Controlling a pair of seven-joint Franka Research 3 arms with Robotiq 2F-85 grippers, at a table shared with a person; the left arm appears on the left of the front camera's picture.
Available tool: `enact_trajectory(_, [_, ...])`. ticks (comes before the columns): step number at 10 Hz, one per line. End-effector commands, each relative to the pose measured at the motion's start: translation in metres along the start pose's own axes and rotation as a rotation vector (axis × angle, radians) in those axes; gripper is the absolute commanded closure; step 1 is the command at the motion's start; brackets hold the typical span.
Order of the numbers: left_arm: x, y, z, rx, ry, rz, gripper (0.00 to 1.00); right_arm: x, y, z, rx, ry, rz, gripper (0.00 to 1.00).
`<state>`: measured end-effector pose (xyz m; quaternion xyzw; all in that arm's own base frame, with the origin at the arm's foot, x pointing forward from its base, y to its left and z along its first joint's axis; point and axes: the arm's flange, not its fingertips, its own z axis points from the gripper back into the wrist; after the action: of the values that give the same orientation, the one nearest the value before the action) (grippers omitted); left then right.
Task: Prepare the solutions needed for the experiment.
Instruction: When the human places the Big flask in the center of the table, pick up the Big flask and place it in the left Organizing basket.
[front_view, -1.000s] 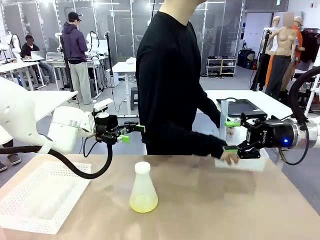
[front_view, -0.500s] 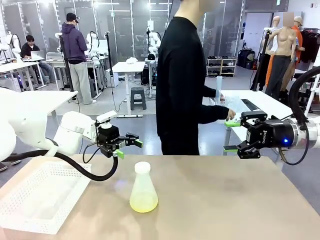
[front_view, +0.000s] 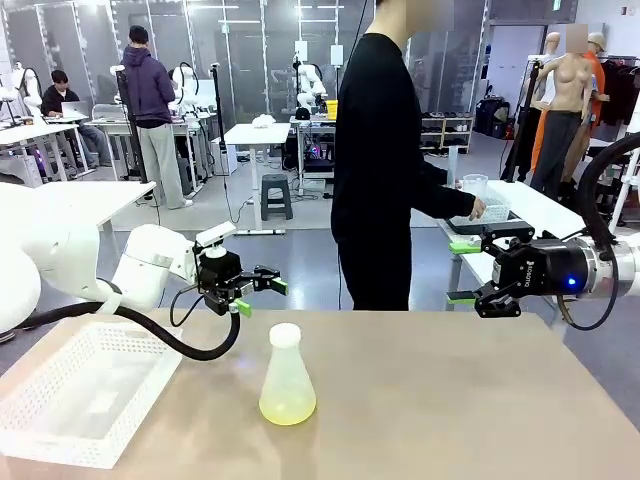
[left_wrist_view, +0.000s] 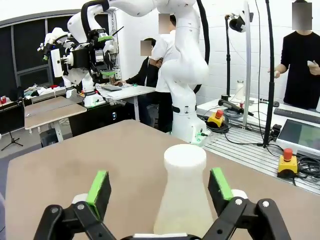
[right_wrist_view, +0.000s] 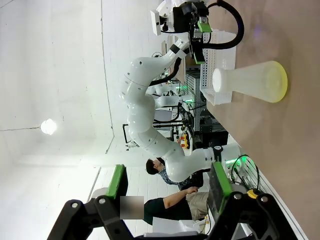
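The solution (front_view: 287, 405) is a shallow pale yellow-green layer at the bottom of the flask (front_view: 286, 368). You will find the flask standing upright on the table (front_view: 450, 400), near its middle and slightly toward the left arm's side. In the right wrist view the solution (right_wrist_view: 279, 82) shows as a yellow band at the flask's base, and the flask (right_wrist_view: 245, 80) appears sideways because that camera is rolled.

Note the left gripper (front_view: 259, 293): it hangs above the table, just behind and to the left of the flask, without touching it. Its jaws stand wide apart and hold nothing. In the left wrist view the flask (left_wrist_view: 184, 195) sits between the two green pads (left_wrist_view: 98, 186), with clear space on both sides of it.

Note the right gripper (front_view: 462, 271): it hovers at the table's far right edge, well apart from the flask. Its jaws are spread and empty.

A white basket (front_view: 60, 440) lies on the table at the left, near the flask. A person (front_view: 385, 170) in black stands beyond the table, turned toward another table (front_view: 530, 205) at the right, one hand (front_view: 478, 209) at a clear beaker there.
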<state>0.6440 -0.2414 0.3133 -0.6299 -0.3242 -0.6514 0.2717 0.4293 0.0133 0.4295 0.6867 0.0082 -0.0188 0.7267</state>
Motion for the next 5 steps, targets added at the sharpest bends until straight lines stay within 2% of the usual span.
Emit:
enact_trajectory(1, [0.000,0.000,0.000,0.000,0.001,-0.001,0.00,-0.001,0.000,0.000,0.000,0.003,0.002,0.17])
enact_trajectory(5, [-0.031,0.003,-0.003,-0.060,-0.015,0.032,0.00,-0.001,0.000,0.000,0.000,0.003,0.002,0.17])
